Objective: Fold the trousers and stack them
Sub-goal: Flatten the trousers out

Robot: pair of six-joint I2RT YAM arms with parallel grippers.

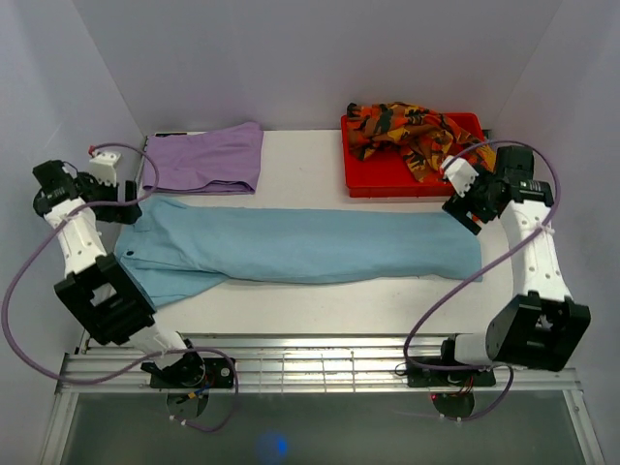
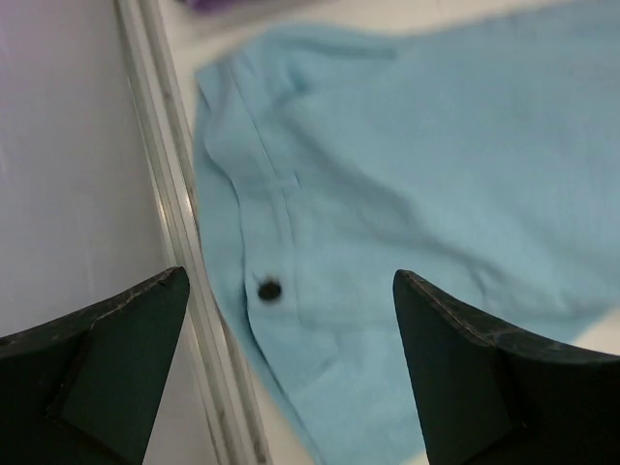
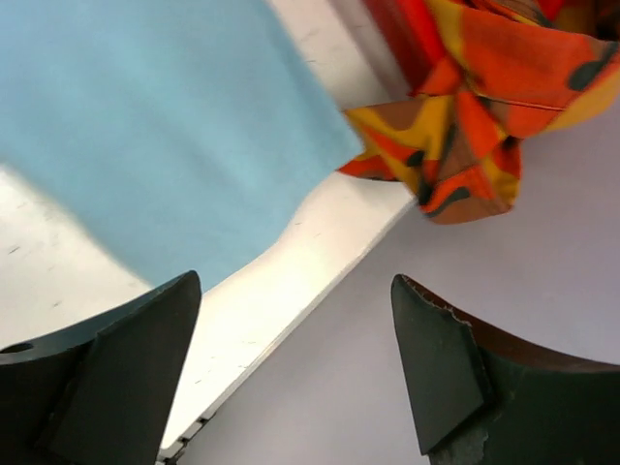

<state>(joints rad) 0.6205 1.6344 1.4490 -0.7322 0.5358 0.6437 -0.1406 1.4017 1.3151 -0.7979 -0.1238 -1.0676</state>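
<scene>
Overhead, both arms reach outward, left gripper and right gripper spread wide, empty, above the light blue trousers' ends.

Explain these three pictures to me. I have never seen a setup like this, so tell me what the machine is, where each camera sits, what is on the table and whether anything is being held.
The machine is two robot arms bolted at the near edge of a white table. The wide picture comes from a fixed camera above and behind them. The other two come from cameras on the wrists, each looking past its own dark fingers.

The light blue trousers lie stretched flat across the table, waistband with its dark button toward the left arm. Behind them a lilac pair lies folded, and a patterned orange pair sits bunched in a red tray.

The left gripper and right gripper both stand open, holding nothing, one over each end of the blue pair.
</scene>
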